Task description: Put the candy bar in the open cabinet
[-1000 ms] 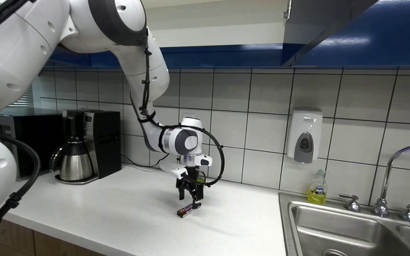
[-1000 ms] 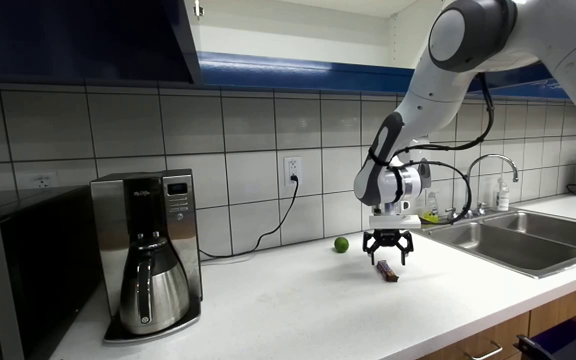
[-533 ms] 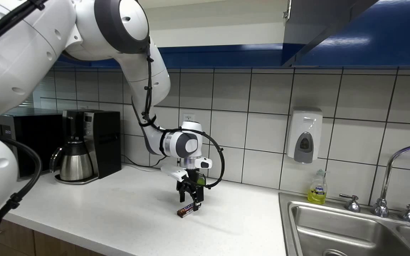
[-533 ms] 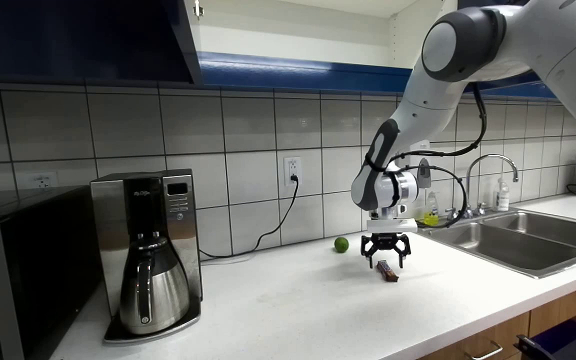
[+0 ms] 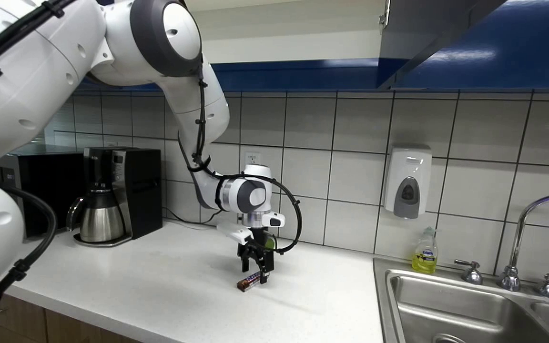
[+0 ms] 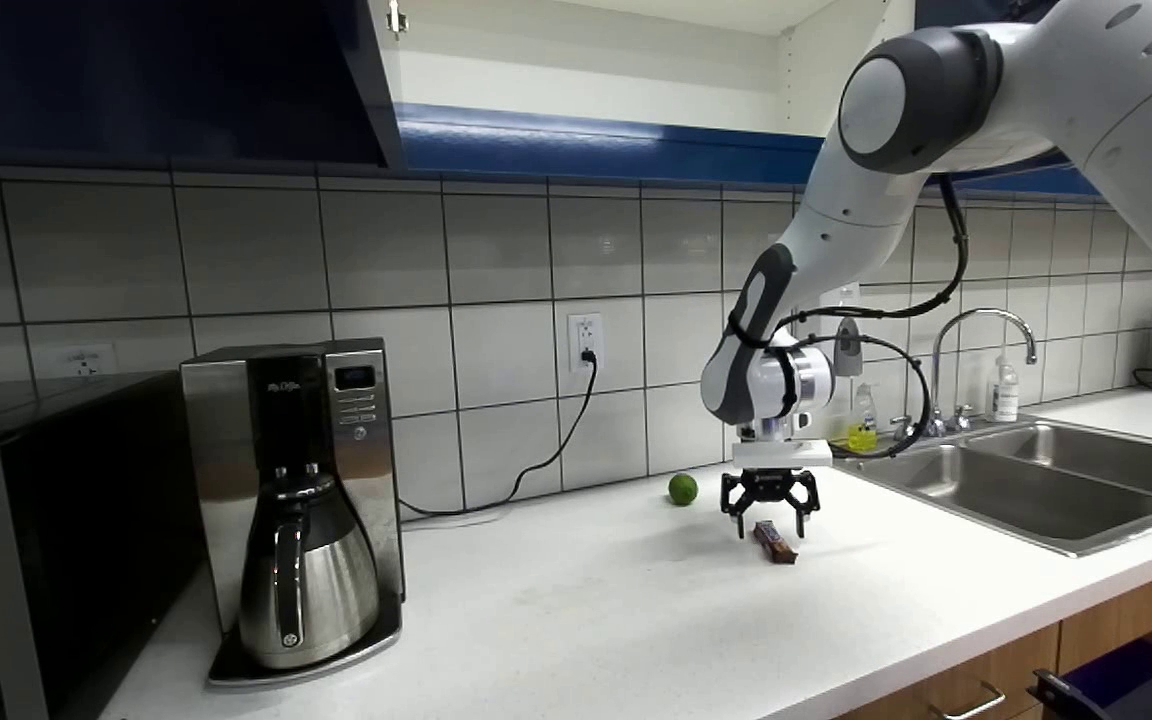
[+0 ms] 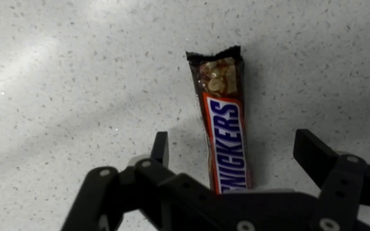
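Observation:
The candy bar (image 7: 225, 134) lies flat on the white counter, in a dark brown wrapper with a Snickers label. It also shows in both exterior views (image 5: 248, 284) (image 6: 774, 544). My gripper (image 6: 770, 532) points down just over the bar and is open. In the wrist view its fingers (image 7: 231, 141) stand one on each side of the bar with gaps, not touching it; the bar's near end is hidden by the gripper body. The open cabinet (image 6: 586, 65) is overhead with a white interior and blue bottom edge, and shows in both exterior views (image 5: 293, 35).
A green ball (image 6: 682, 489) lies on the counter near the wall behind the gripper. A coffee maker (image 6: 366, 480) and black microwave (image 6: 96, 520) stand at one end. A sink (image 5: 384, 295) with a soap bottle (image 5: 425, 255) is at the other. A dark blue door (image 5: 427, 47) hangs beside the cabinet opening.
The arm and gripper have moved down a little toward the candy bar, more slowly in the last half second. The gripper stays open. The candy bar has not moved.

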Robot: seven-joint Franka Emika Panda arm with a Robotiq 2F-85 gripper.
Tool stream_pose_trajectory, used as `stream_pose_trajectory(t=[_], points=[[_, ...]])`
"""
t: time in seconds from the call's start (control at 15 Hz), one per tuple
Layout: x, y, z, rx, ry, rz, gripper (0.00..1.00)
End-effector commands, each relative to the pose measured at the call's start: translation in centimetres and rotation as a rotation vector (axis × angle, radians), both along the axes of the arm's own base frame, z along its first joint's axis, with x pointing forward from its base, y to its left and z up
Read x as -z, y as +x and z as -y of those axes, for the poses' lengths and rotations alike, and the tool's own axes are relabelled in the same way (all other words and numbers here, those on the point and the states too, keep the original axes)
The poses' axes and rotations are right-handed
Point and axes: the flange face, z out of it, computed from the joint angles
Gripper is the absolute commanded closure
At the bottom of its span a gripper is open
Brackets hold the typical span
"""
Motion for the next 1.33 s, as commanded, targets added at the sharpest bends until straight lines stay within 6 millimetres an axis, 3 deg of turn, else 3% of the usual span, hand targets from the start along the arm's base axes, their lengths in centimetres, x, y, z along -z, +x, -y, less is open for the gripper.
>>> stream_pose_trajectory(t=[0.0,0.6,1.07,1.27], points=[[-0.1,0.6,0.0,0.009,-0.022,-0.008,0.26],[-0.3,0.6,-0.1,0.007,-0.016,0.0,0.95],[-1.8,0.3,-0.7,-0.042,-0.023,0.009,0.94],[-2.9,-0.2,-1.8,-0.183,-0.062,0.01,0.94]])
